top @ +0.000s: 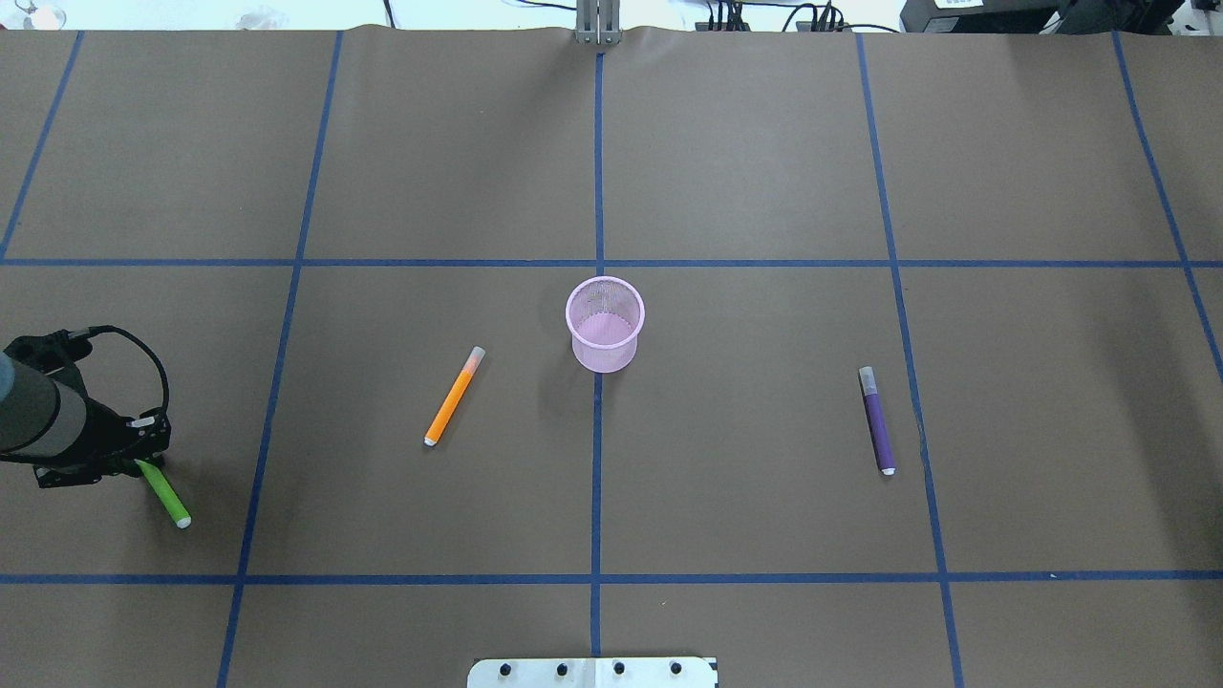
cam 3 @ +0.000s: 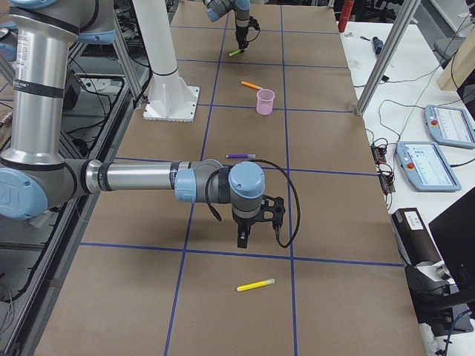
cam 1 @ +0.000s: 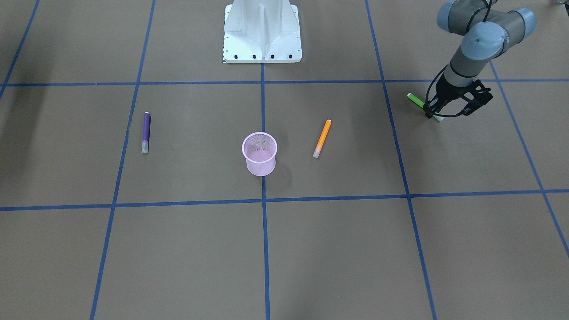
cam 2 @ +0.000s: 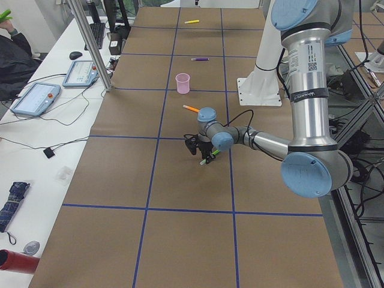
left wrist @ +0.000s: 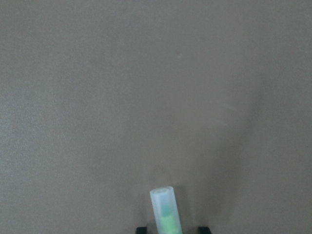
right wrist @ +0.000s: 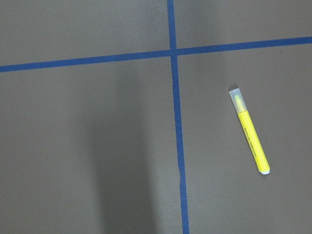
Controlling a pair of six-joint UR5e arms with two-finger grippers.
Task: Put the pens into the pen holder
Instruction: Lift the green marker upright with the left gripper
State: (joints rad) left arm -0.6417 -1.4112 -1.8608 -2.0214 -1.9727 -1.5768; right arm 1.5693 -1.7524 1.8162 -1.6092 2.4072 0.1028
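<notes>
The pink mesh pen holder (cam 1: pixel 261 166) (top: pixel 604 355) stands upright at the table's centre with nothing showing inside it. An orange pen (cam 1: pixel 322 138) (top: pixel 454 397) lies toward my left arm's side of it. A purple pen (cam 1: pixel 146 131) (top: pixel 877 425) lies on the other side. My left gripper (cam 1: pixel 433 114) (top: pixel 141 461) is down at the table, closing on the green pen (cam 1: pixel 415 100) (left wrist: pixel 165 209). I cannot tell whether that pen has left the surface. My right gripper (cam 3: pixel 256 236) hovers above a yellow pen (right wrist: pixel 248 131) (cam 3: pixel 255 285). It is wide open.
The white robot base (cam 1: pixel 262 35) stands at the table's robot side. Blue tape lines (top: pixel 597 478) grid the brown paper. A side desk with tablets (cam 2: pixel 36 99) and metal frame posts (cam 3: pixel 386 55) border the far edge, and a person's sleeve (cam 2: pixel 12 54) shows there.
</notes>
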